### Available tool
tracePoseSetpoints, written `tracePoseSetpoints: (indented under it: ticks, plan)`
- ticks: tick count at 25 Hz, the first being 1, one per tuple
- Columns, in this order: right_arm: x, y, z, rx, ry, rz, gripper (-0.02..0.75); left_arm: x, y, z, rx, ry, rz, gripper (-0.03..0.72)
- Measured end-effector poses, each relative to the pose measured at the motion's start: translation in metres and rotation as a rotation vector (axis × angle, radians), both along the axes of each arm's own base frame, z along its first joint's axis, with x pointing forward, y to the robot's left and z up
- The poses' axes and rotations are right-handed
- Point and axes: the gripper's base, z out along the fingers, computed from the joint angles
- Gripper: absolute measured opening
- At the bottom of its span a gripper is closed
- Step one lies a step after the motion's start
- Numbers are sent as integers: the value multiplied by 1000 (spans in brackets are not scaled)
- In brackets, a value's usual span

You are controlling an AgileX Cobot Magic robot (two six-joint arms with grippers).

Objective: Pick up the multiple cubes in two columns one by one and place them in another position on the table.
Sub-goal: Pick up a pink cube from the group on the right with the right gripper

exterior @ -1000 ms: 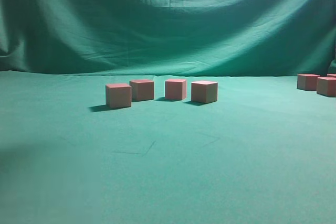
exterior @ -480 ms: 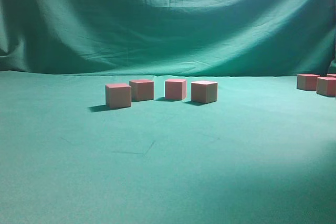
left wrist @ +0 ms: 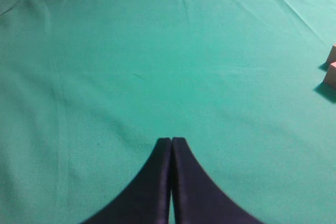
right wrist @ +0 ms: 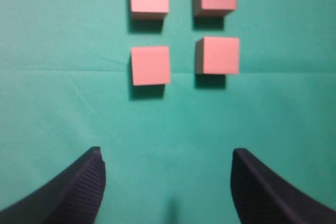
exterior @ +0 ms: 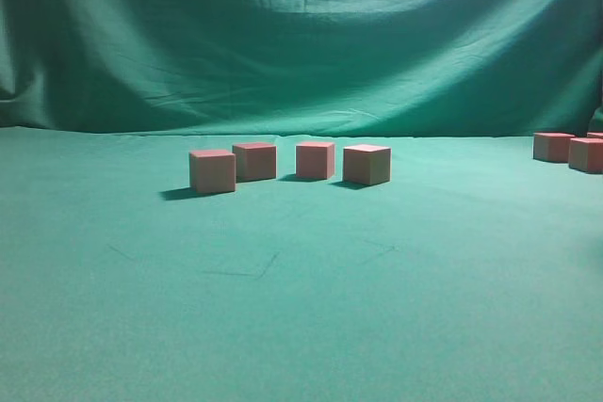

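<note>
— Nothing on the worktop [exterior: 301,308] had shifted since the earlier pictures; only a shadow that lay over the near cloth had cleared, and a dark tip at the top right corner had gone.

— Where were the cubes?

— Four cubes [exterior: 290,165] sat in a loose row mid-worktop, with more cubes [exterior: 568,150] at the far right edge. From the right wrist, four blocks [right wrist: 184,30] lay in two columns, each standing apart from its neighbours.

— And the hands?

— The right hand [right wrist: 167,182] stood wide and empty, hovering short of the nearest pair. The left hand [left wrist: 171,153] was closed tight with nothing in it, over bare cloth, two cube corners [left wrist: 331,66] at its right edge.

— Which step, would you say?

— Approach for a pick, I'd judge. Next it would need to advance over one near cube [right wrist: 150,65], centre the jaws on it, descend and close without nudging the neighbour.
</note>
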Motion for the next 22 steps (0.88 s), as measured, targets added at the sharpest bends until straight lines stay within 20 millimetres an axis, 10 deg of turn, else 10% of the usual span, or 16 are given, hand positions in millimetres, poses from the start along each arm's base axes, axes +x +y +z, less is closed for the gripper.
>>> tracePoseSetpoints:
  ticks: [22]
  plan:
    - [55,-6,-66,91,33,157,465,0,0,0,2,0,0,0]
